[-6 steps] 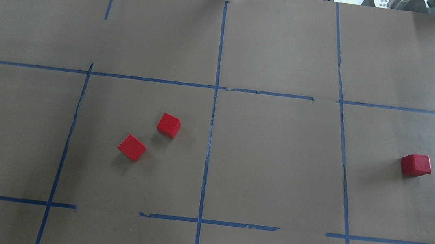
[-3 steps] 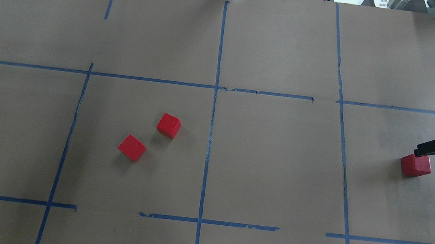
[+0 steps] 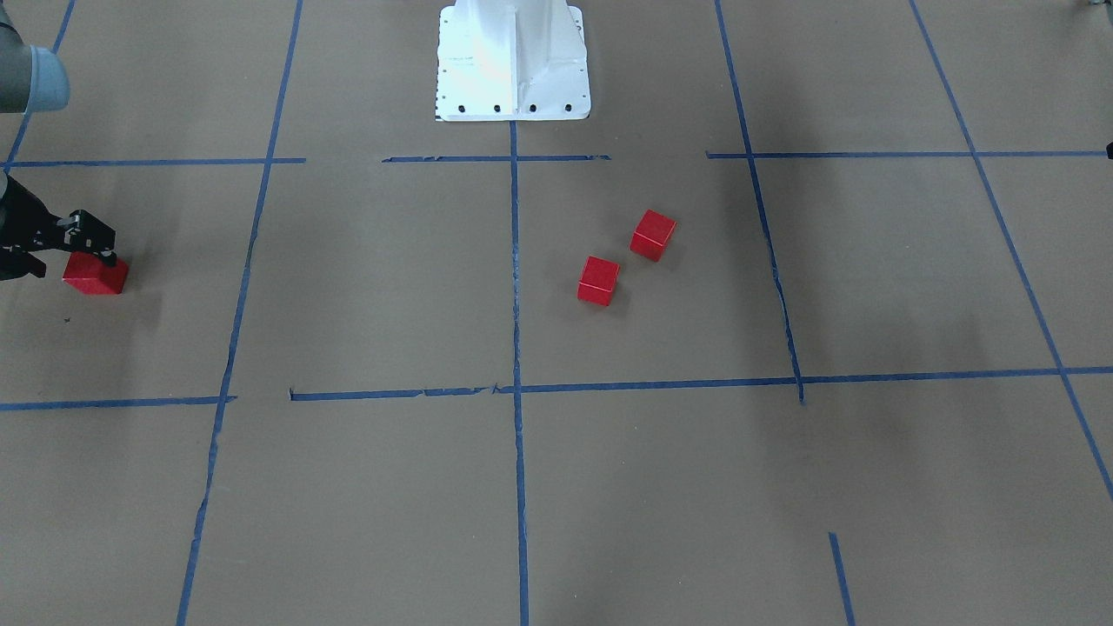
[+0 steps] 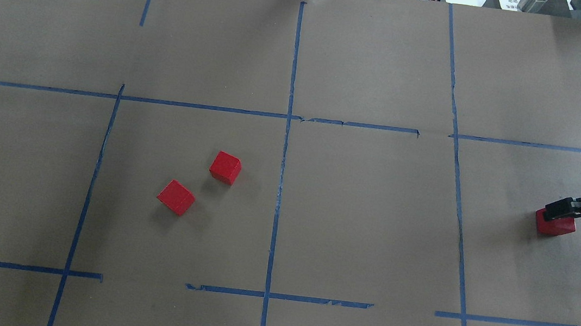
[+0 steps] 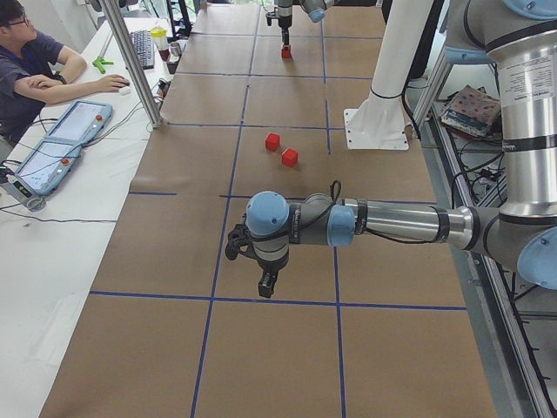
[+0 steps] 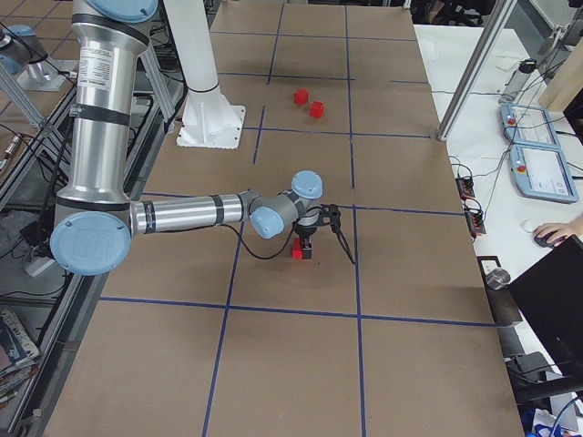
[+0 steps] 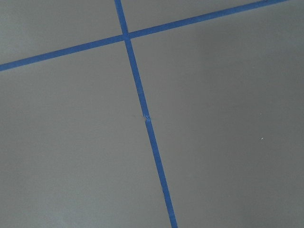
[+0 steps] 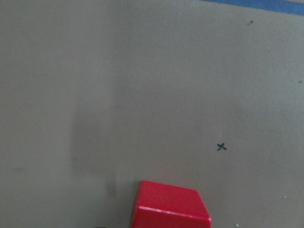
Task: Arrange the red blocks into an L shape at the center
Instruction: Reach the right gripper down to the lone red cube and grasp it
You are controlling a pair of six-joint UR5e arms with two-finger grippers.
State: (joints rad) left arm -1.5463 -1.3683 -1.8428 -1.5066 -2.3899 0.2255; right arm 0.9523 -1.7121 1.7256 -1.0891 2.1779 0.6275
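Observation:
Two red blocks [image 4: 225, 167] [image 4: 176, 197] lie close together, apart from each other, just left of the table's centre line; they also show in the front view [image 3: 653, 235] [image 3: 598, 281]. The third red block [image 4: 557, 226] [image 3: 94, 276] lies far right. My right gripper [image 4: 563, 213] [image 3: 76, 261] looks open and hovers right over it, one finger above its far edge. The right wrist view shows this block [image 8: 168, 209] at the bottom edge, no fingers. My left gripper [image 5: 265, 283] hangs over bare paper at the robot's left end; I cannot tell whether it is open or shut.
Blue tape lines [image 4: 286, 130] divide the brown paper into a grid. The white robot base [image 3: 513, 61] stands at the near middle edge. An operator [image 5: 35, 61] sits at a side table beyond the far edge, by a metal post [image 5: 130, 61].
My right gripper has come in from the right edge and moved left and down onto the far-right block. None of the three blocks has moved.

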